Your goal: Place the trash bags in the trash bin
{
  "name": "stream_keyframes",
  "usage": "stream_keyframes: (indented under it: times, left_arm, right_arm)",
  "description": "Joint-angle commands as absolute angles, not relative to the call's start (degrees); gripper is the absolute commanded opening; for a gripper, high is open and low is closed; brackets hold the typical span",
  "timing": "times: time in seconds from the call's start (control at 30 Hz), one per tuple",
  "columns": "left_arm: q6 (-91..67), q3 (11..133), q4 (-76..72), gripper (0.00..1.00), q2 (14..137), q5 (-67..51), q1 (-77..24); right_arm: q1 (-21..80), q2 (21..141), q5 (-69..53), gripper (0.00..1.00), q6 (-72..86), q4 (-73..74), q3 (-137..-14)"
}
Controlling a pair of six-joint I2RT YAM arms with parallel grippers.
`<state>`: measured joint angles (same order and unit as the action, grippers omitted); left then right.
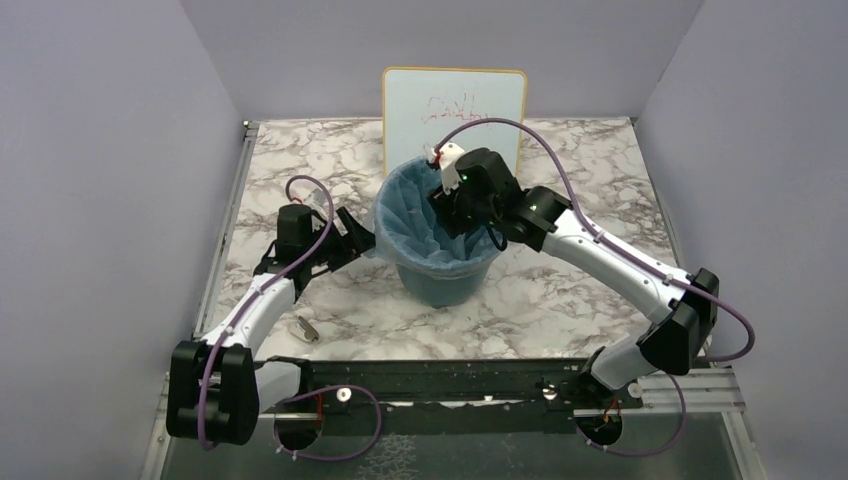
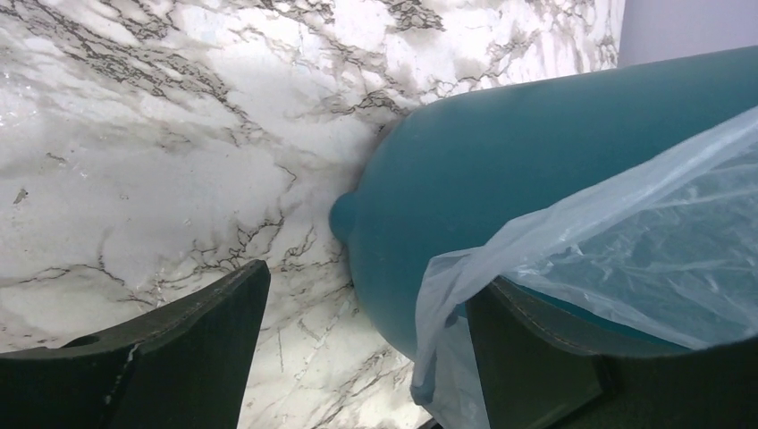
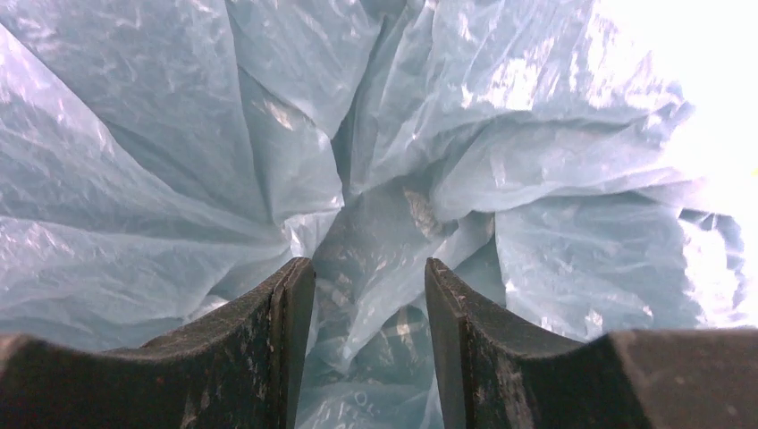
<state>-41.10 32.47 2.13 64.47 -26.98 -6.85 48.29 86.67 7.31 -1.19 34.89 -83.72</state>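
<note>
The teal trash bin (image 1: 447,286) stands upright mid-table. The light-blue trash bag (image 1: 412,222) lies opened inside it, with its edge draped over the rim. My right gripper (image 1: 455,215) reaches down into the bin's mouth. In the right wrist view it (image 3: 366,265) is open, with crumpled bag folds (image 3: 179,161) between and around the fingers. My left gripper (image 1: 360,236) is at the bin's left rim. In the left wrist view it (image 2: 368,281) is wide open outside the bin wall (image 2: 536,161), and the bag's edge (image 2: 644,241) hangs over the right finger (image 2: 536,357).
A small whiteboard (image 1: 455,110) with red scribble stands just behind the bin. A small grey object (image 1: 305,328) lies on the marble table (image 1: 560,300) near the left arm. Purple walls close in both sides and the back.
</note>
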Motion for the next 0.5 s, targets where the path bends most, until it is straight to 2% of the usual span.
stream_keyframes:
  times: [0.0, 0.23, 0.37, 0.47]
  left_arm:
    - [-40.85, 35.05, 1.91, 0.79, 67.19, -28.89, -6.72]
    - [-40.5, 35.31, 1.23, 0.79, 67.97, -28.27, -6.69]
    - [-40.81, 34.75, 0.21, 0.79, 68.0, -28.4, -6.75]
    - [-40.44, 35.1, 0.24, 0.78, 68.23, -28.2, -6.7]
  right_arm:
    - [48.34, 88.28, 9.02, 0.53, -3.28, 32.21, -84.12]
    - [48.32, 94.46, 8.62, 0.53, -3.52, 31.61, -83.29]
    - [48.29, 98.13, 0.97, 0.55, -4.99, 31.19, -83.24]
    - [48.33, 101.26, -1.87, 0.52, -4.94, 30.4, -81.96]
